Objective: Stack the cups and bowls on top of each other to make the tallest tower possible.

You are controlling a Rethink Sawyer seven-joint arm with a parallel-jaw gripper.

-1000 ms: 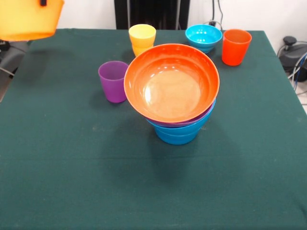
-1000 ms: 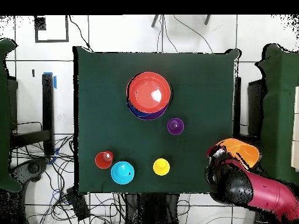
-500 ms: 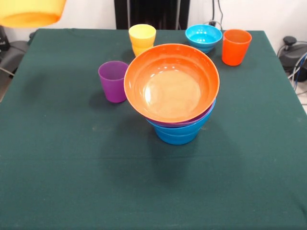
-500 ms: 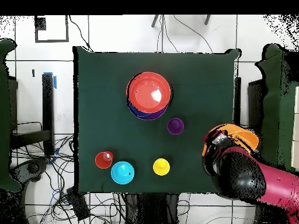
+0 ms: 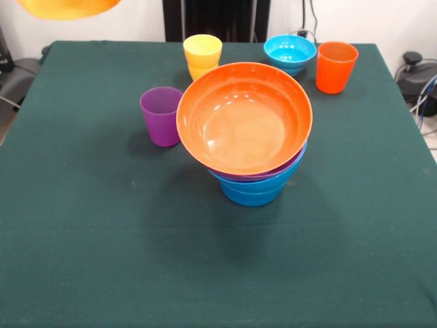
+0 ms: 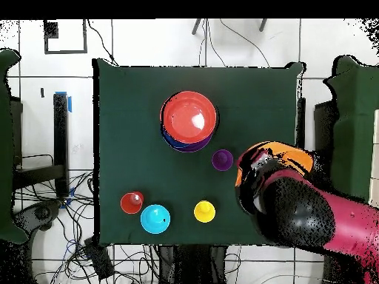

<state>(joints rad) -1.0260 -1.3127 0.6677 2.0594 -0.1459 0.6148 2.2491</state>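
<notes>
The tower stands mid-table: a wide orange bowl [image 5: 244, 117] [image 6: 189, 117] tilts on a purple bowl [image 5: 273, 171] and blue bowls [image 5: 251, 191]. A purple cup [image 5: 161, 115] [image 6: 222, 159] stands beside the tower. A yellow cup [image 5: 202, 55] [image 6: 205, 211], a small cyan bowl [image 5: 290, 53] [image 6: 155, 219] and an orange cup [image 5: 336, 66] [image 6: 132, 203] line the robot's side. A large yellow bowl [image 5: 68, 7] [image 6: 294, 157] hangs in the air above the table's edge. My gripper [image 6: 268, 164] holds it, mostly hidden under the arm's head.
The dark green table [image 5: 82, 225] has open cloth on the camera's side of the tower in the front view. My bulky red and black arm [image 6: 326, 222] covers the table's lower right corner in the overhead view. Cables lie on the floor around the table.
My arm has carried the yellow bowl from beside the table in over its edge, toward the purple cup. In the front view the bowl has risen and slid right along the top.
</notes>
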